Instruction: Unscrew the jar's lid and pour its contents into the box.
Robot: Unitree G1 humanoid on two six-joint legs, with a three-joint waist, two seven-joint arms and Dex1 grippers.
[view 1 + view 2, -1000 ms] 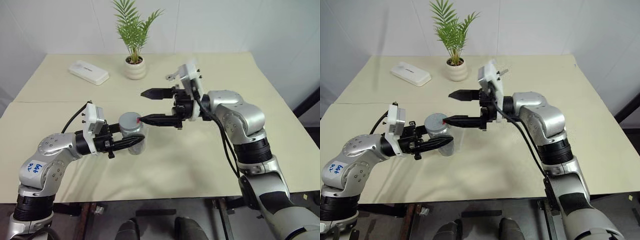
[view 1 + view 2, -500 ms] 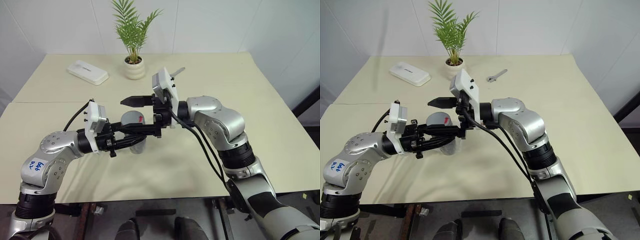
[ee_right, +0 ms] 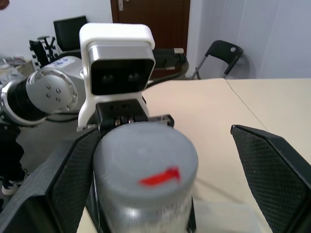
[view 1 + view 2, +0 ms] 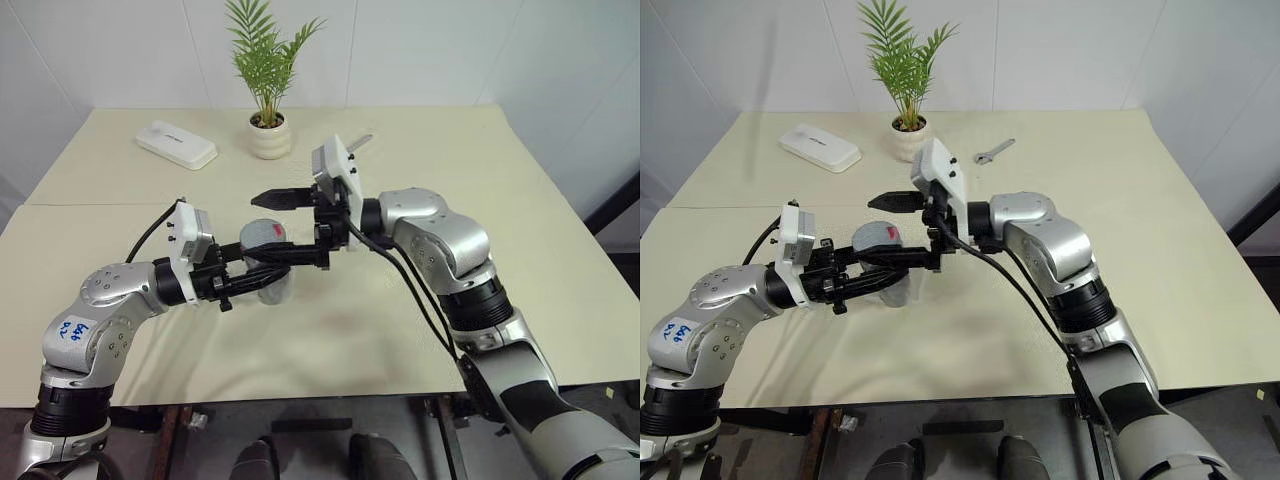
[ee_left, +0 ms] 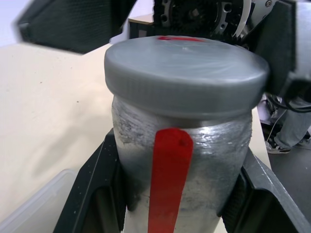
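Observation:
My left gripper [image 4: 256,277] is shut on the jar [image 5: 204,155], a silvery-grey cylinder with a red stripe, and holds it upright above the table. The grey lid [image 3: 146,158] with a red mark sits on top of the jar. The right gripper [image 4: 260,232] is open and reaches in level from the right, its black fingers [image 3: 272,167] flanking the lid, one on each side. A corner of the clear plastic box [image 5: 36,201] shows just below the jar. The contents are hidden inside the jar.
At the back of the table a white plant pot [image 4: 270,137] holds a palm, with a white flat case [image 4: 177,144] to its left. A small wrench [image 4: 995,151] lies to the pot's right. A person's legs [image 5: 291,128] show beyond the table.
The right gripper has come in leftward from beside the jar, so its open fingers now straddle the lid. My left gripper has kept still with the jar.

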